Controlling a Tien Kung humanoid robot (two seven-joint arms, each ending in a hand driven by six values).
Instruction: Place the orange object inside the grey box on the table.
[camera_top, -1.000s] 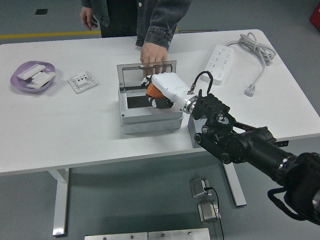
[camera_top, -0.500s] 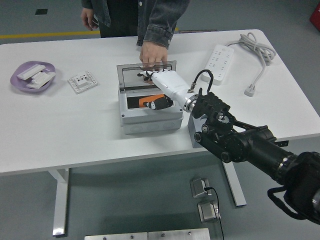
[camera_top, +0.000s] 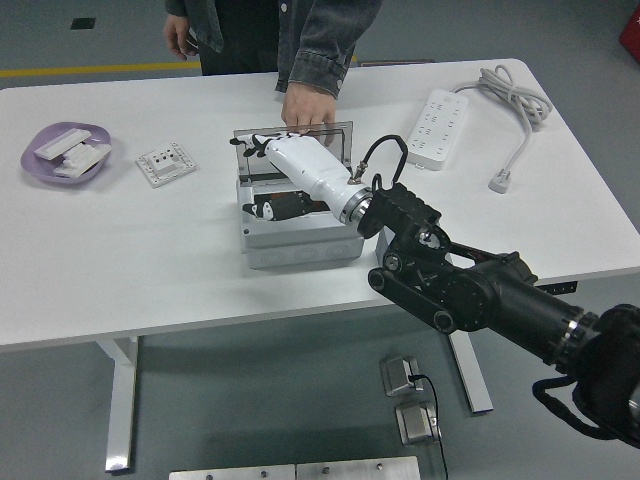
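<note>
The grey box (camera_top: 300, 245) stands at the table's middle with its clear lid (camera_top: 330, 135) raised. A person's hand (camera_top: 305, 105) rests on the lid's top edge from the far side. Inside the box lies the orange object (camera_top: 294, 205), mostly covered by my white right hand (camera_top: 252, 176). That hand reaches over the box's left part with its black-tipped fingers (camera_top: 245, 142) spread; the thumb lies just left of the orange object. Nothing is gripped. No left arm shows.
A purple dish (camera_top: 35, 150) with white parts sits far left, a white socket plate (camera_top: 165, 163) beside it. A white power strip (camera_top: 437, 115) and its cable (camera_top: 515, 110) lie at the back right. My black right forearm (camera_top: 470, 290) crosses the table's front edge.
The orange object went down from above the box into it. My right hand then slid left across the box and its fingers spread away from the object.
</note>
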